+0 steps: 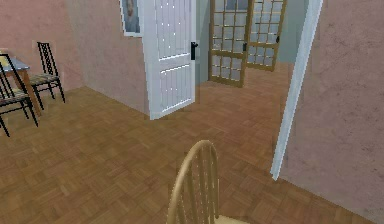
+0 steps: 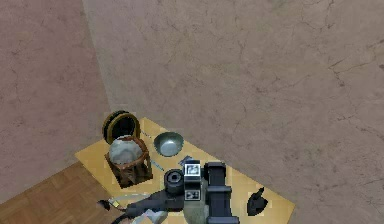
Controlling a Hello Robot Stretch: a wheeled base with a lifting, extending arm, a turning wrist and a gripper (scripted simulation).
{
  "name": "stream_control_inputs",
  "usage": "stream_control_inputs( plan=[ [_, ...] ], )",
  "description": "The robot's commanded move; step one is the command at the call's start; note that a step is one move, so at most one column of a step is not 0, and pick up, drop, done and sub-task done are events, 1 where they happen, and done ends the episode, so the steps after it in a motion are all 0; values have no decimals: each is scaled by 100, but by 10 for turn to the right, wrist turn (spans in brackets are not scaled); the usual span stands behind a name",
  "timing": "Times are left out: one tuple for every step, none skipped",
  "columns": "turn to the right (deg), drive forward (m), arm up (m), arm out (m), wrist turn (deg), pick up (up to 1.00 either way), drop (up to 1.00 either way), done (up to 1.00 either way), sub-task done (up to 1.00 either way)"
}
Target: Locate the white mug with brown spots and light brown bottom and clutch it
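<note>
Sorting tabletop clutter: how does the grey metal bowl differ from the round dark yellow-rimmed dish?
The grey metal bowl rests mouth-up; the round dark yellow-rimmed dish stands on edge. The bowl is pale grey, the dish dark. Both are round, on the light wooden table.

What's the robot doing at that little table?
The robot's arm reaches out over a wooden table that stands in a corner of the room. Its hand is by the table's near edge, close to a whitish and brown thing that may be the mug it is after. I cannot tell whether the hand holds anything. A grey bowl and a dark round plate are on the table too.
</note>
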Motion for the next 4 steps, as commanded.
stream_control_inputs(
  plan=[
    [0,0,0,0,450,0,0,0,0],
    [0,0,0,0,120,0,0,0,0],
    [0,0,-30,0,0,0,0,0,0],
    [0,0,0,0,0,100,0,0,0]
  ],
)
